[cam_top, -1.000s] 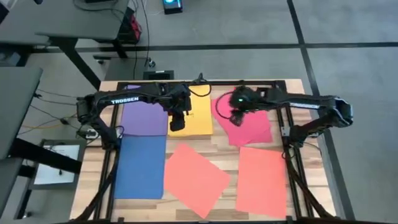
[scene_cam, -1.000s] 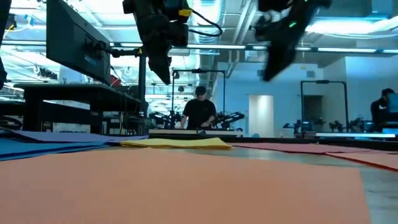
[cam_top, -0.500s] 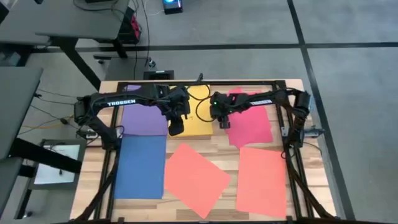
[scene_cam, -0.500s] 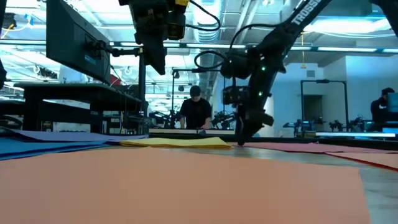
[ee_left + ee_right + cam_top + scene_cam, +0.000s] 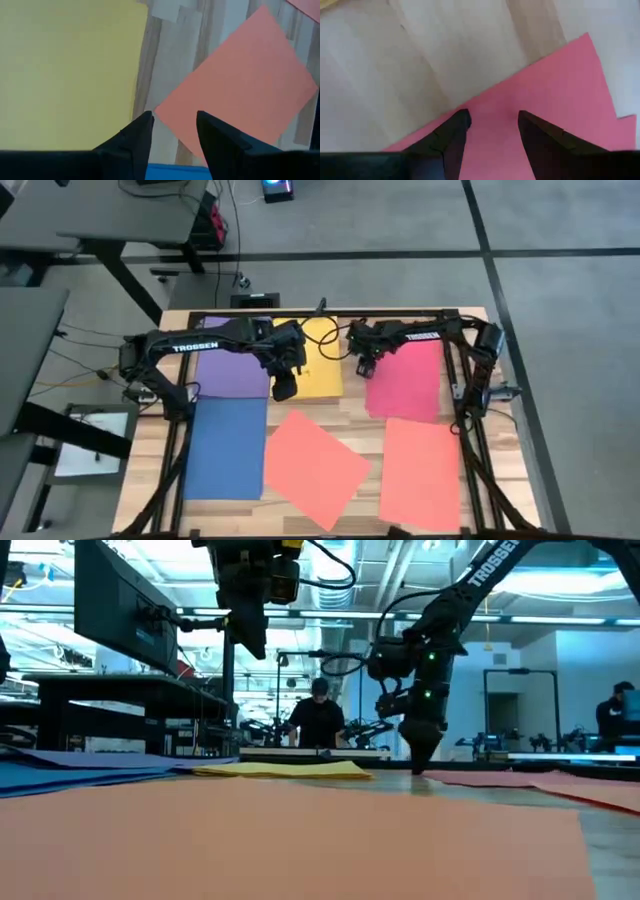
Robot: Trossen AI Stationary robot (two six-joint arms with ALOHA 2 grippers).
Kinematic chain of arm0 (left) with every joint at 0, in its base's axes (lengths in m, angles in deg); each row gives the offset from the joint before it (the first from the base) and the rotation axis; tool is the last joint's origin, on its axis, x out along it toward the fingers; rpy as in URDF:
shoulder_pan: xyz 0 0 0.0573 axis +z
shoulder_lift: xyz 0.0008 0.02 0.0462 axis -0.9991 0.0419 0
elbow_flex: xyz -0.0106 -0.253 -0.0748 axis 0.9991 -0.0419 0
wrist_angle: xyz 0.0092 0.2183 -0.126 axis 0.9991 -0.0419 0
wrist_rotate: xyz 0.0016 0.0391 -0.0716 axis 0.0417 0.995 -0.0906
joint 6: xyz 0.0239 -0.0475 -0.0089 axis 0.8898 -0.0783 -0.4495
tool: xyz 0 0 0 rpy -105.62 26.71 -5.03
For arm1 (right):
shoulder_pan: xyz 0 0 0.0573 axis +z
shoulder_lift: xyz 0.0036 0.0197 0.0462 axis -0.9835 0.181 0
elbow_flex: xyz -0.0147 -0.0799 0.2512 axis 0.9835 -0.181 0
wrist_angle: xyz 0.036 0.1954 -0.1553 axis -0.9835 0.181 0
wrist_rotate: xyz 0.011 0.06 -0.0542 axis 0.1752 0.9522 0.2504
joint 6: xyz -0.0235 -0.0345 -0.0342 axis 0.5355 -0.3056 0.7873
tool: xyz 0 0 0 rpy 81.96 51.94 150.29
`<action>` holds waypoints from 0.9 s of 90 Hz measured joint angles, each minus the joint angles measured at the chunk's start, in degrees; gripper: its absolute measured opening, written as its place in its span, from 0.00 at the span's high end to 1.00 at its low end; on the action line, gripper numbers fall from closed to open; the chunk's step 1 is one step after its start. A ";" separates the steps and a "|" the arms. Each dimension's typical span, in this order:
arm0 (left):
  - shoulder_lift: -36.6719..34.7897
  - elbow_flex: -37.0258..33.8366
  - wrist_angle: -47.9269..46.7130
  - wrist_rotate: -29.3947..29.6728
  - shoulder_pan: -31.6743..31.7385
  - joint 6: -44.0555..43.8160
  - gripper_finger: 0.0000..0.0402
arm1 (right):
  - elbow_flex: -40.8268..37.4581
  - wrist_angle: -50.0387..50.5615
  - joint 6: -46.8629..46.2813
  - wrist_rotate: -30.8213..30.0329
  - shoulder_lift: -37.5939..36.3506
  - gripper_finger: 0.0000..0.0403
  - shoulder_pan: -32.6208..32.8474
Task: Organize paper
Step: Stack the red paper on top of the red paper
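Left arm (image 5: 215, 344) covers part of purple sheet (image 5: 232, 370) and the yellow sheet's (image 5: 320, 375) near-left corner. Right arm (image 5: 425, 335) hides the pink sheet's (image 5: 405, 380) far edge. Right orange sheet (image 5: 420, 472) clear of the frame bars. Low view: sheets edge-on, person (image 5: 318, 720) behind too small to tell. Blue sheet (image 5: 170, 171) in plain view.

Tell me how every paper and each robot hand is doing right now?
Purple sheet: flat, partly under left arm.
Yellow sheet: flat.
Pink sheet: flat, right gripper at its edge.
Blue sheet: flat.
Tilted orange sheet: flat, askew.
Other orange sheet: flat.
Left gripper: open, empty, raised.
Right gripper: open, low over pink sheet.
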State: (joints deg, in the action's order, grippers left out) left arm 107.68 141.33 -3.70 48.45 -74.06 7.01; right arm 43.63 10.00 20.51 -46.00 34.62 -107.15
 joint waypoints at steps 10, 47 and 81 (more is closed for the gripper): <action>0.00 0.00 1.14 0.02 0.00 0.07 0.66 | 0.04 0.47 -1.54 -2.38 -0.15 0.58 -0.95; 0.00 0.00 1.14 0.08 0.00 2.38 0.66 | 2.59 7.81 -10.59 -2.67 -7.51 0.58 -2.93; 0.00 0.00 1.06 0.07 0.29 5.31 0.66 | -1.31 23.46 -35.94 -0.58 -19.87 0.58 -1.04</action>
State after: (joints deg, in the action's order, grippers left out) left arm 107.68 141.33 -2.64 48.53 -73.77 12.31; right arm 42.32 33.46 -15.43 -46.58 14.76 -108.19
